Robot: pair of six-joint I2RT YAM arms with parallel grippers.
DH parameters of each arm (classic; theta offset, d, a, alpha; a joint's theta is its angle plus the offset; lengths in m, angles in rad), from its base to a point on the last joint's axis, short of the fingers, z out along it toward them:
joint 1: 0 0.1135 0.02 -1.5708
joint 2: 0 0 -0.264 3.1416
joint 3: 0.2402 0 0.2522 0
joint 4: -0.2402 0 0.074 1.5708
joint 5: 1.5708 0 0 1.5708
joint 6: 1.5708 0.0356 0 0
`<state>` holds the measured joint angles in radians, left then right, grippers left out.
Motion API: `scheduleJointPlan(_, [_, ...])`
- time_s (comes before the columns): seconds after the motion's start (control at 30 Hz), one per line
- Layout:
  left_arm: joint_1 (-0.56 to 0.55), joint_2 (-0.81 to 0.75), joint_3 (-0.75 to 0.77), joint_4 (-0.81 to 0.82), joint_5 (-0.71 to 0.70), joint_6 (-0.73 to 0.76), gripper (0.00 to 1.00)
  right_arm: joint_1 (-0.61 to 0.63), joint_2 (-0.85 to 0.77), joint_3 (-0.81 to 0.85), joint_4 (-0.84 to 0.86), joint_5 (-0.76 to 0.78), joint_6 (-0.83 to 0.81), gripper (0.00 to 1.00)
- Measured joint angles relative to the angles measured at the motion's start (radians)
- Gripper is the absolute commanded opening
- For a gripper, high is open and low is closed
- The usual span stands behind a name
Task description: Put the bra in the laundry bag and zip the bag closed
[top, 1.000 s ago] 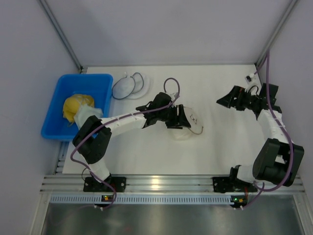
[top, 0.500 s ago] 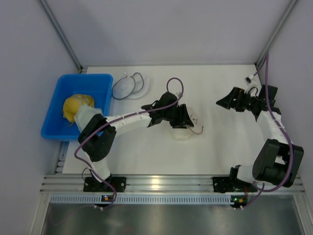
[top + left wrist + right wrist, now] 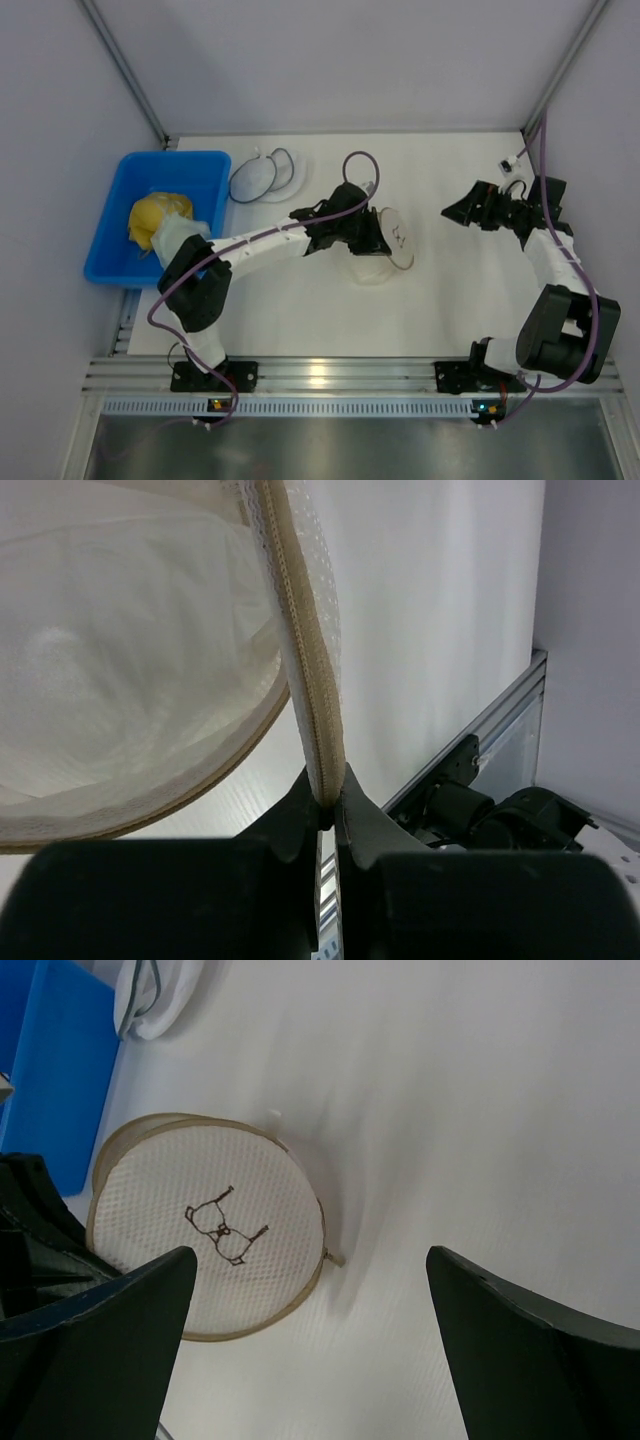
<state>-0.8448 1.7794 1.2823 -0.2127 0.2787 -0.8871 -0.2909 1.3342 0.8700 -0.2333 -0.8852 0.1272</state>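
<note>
The laundry bag (image 3: 393, 238), round white mesh with a tan rim, lies mid-table with its lid tilted up off the lower half. My left gripper (image 3: 372, 235) is shut on the lid's tan rim (image 3: 305, 630), which is pinched between the fingertips of the left gripper (image 3: 328, 795). Pale rounded white fabric (image 3: 120, 680) fills the open lower half; I cannot tell whether it is the bra. My right gripper (image 3: 452, 210) hovers open to the right of the bag. In its own view the laundry bag (image 3: 205, 1230) lies ahead of the wide-apart right gripper (image 3: 310, 1260).
A blue bin (image 3: 200, 160) at the left holds a yellow cloth bundle (image 3: 158, 218). A black-rimmed mesh pouch (image 3: 262, 176) with white fabric lies behind the bag, beside the bin. Grey walls close in the table on three sides.
My left gripper has closed on the bag's rim and shifted a little to the right, and the lid now stands tilted up. The right arm has barely moved.
</note>
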Motion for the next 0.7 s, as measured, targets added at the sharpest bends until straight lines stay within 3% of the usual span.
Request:
scheduleJointPlan(0.2, [0.018,-0.058,0.047,-0.031,0.04,0.048,0.0,0.001,0.007,-0.008,-0.008,-0.004,-0.023,0.99])
scheduleJointPlan(0.33, [0.087,-0.125,0.039,-0.018,0.146,0.05,0.0,0.009,0.039,-0.008,-0.015,-0.015,-0.035,1.0])
scheduleJointPlan(0.53, [0.248,-0.167,-0.122,0.155,0.366,-0.043,0.0,0.057,0.114,-0.008,-0.021,-0.042,-0.041,0.99])
scheduleJointPlan(0.7, [0.308,-0.106,-0.228,0.254,0.566,-0.134,0.0,0.103,0.189,-0.008,-0.007,-0.105,-0.001,0.99])
